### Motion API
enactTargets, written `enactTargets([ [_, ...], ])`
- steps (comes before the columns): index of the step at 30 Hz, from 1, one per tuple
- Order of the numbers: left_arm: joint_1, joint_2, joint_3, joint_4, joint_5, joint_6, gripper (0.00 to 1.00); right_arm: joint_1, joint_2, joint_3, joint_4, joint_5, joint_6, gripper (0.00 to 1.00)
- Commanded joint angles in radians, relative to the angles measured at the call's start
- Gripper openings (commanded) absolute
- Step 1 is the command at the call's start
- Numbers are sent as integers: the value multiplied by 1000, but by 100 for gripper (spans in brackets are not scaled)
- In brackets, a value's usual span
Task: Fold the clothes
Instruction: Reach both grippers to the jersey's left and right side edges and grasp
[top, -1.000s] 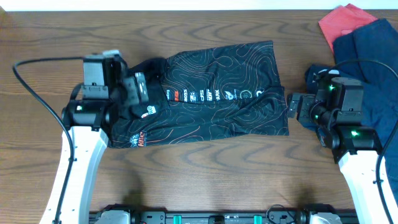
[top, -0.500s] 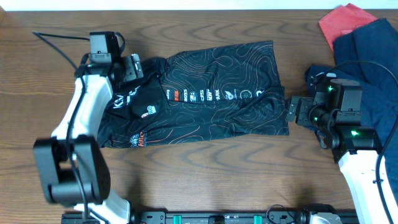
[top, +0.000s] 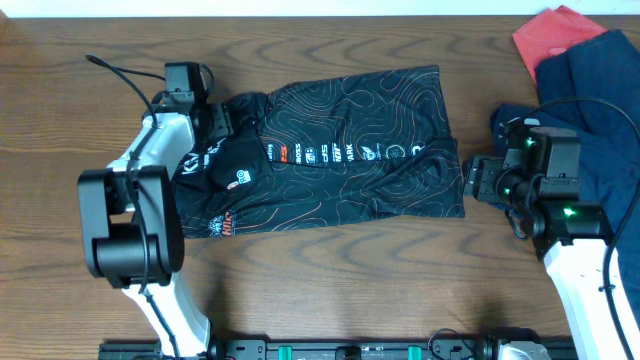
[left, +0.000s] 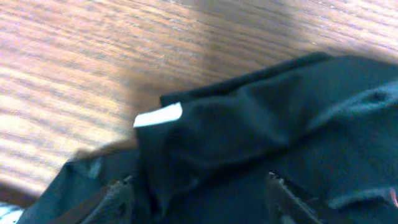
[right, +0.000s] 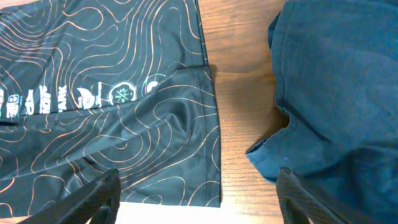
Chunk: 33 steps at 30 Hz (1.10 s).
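Observation:
The black jersey (top: 350, 150) with thin orange contour lines and white logos lies rumpled across the middle of the table. My left gripper (top: 232, 122) is open at its back left end, by the collar. In the left wrist view its fingers (left: 199, 198) straddle a raised fold of black fabric (left: 249, 130) with a white tag (left: 158, 116). My right gripper (top: 468, 180) is open at the jersey's right hem. In the right wrist view its fingers (right: 199, 199) span the hem corner (right: 186, 124) and bare wood.
A dark navy fabric pile (top: 600, 90) lies at the right, close behind my right arm, and shows in the right wrist view (right: 342, 93). A red cloth (top: 553, 33) lies at the back right corner. Bare wood surrounds the jersey.
My left arm has come down, and its gripper now sits at the jersey's collar. The right arm and the jersey have barely moved.

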Motion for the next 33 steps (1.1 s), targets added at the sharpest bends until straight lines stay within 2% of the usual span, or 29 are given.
enactTargets([
  [1,4,22,24,42,-2,-9,54,15,13,19,-3,-10,32,69],
  [3,4,25,23,82,-2,-11,30,15,13,19,-4,-12,32,63],
  [4,4,26,23,96,-2,-11,23,15,13,19,-4,-12,32,61],
  [6,4,26,23,133,-2,-11,13,15,13,19,-7,-15,32,56],
  [8,5,26,23,166,-3,-11,8,15,13,19,-11,-16,32,54],
  [17,85,24,138,333,-6,-84,6,15,13,19,-14,-16,39,52],
  [22,149,24,219,358,-6,-101,6,15,13,19,-6,-16,39,55],
  [23,160,24,229,345,-5,-114,11,15,13,19,-3,-16,39,55],
  [26,174,24,237,262,22,-124,61,15,13,19,21,-20,39,61],
  [30,169,24,237,69,51,-123,77,15,20,19,107,-35,21,62],
  [33,160,24,237,-35,53,-115,77,17,57,28,186,-35,-3,65],
])
